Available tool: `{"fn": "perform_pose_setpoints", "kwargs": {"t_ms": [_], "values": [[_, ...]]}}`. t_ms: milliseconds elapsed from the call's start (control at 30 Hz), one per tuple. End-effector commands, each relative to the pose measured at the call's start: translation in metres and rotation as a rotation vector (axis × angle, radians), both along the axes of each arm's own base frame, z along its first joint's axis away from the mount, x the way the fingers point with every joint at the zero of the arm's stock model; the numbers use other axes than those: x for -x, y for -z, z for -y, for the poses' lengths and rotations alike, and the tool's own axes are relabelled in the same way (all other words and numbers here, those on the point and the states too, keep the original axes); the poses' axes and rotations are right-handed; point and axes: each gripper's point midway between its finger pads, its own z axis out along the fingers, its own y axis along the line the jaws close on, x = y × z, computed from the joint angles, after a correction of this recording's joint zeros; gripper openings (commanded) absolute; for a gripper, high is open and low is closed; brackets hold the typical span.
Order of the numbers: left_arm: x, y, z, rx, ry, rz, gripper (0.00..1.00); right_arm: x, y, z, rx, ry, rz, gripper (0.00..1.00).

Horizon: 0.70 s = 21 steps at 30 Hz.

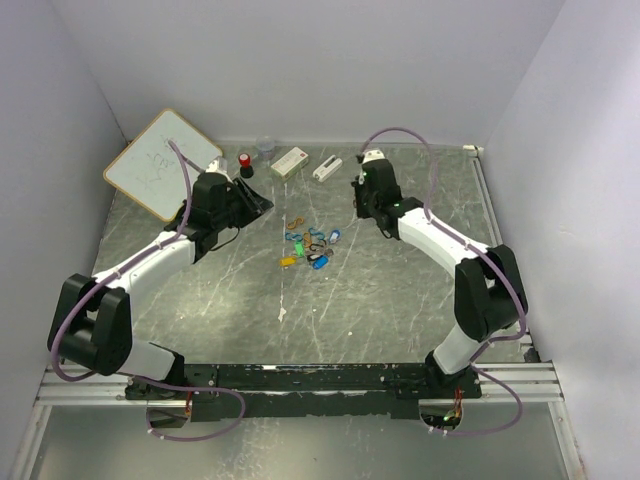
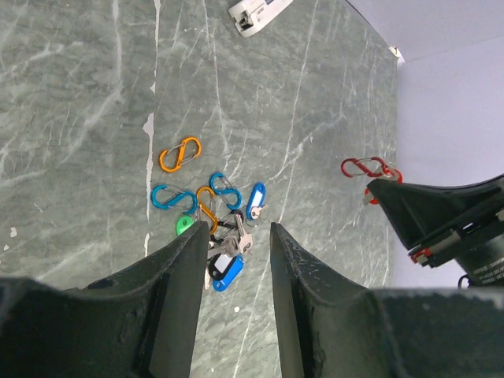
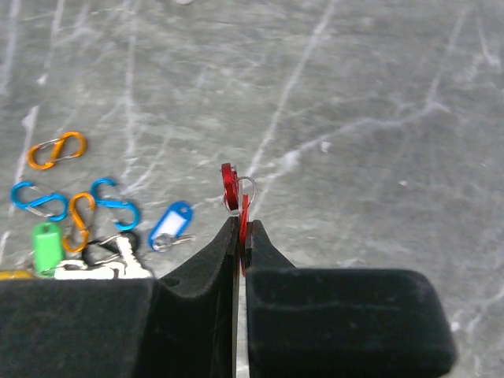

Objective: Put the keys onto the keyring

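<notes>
Right gripper (image 3: 239, 230), lower centre, clenched on red clip (image 3: 229, 185); left gripper (image 2: 239, 227) empty, part open, left of keys (image 2: 255, 201). We fear clip slipping from thin pinch.

Blue key tag (image 2: 255, 201), red clip (image 3: 229, 185), grey marbled table (image 2: 79, 118)

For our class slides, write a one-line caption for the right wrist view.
Right jaws shut on a red carabiner; loose carabiners and a blue key tag lie left.

A grey-green marbled table (image 1: 380, 300), veined with white streaks, stands boxed in on three sides by plain pale lavender walls (image 1: 330, 60) under soft, even light; a small whiteboard (image 1: 160, 160) rests in its far left corner.
</notes>
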Motion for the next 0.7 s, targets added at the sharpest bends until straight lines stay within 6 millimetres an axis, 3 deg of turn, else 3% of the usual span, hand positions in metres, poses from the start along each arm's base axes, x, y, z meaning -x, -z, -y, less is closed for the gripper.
{"fn": "perform_pose_setpoints", "kwargs": {"t_ms": [0, 267, 667], "values": [[0.002, -0.007, -0.001, 0.008, 0.009, 0.024, 0.48, -0.001, 0.006, 0.029, 0.028, 0.078, -0.059, 0.00], [0.004, -0.008, -0.002, 0.006, 0.007, 0.024, 0.48, -0.014, 0.013, 0.059, 0.024, 0.157, -0.118, 0.00], [0.005, 0.003, -0.001, 0.012, 0.015, 0.000, 0.48, -0.060, 0.044, 0.062, -0.113, 0.120, -0.196, 0.00]]}}
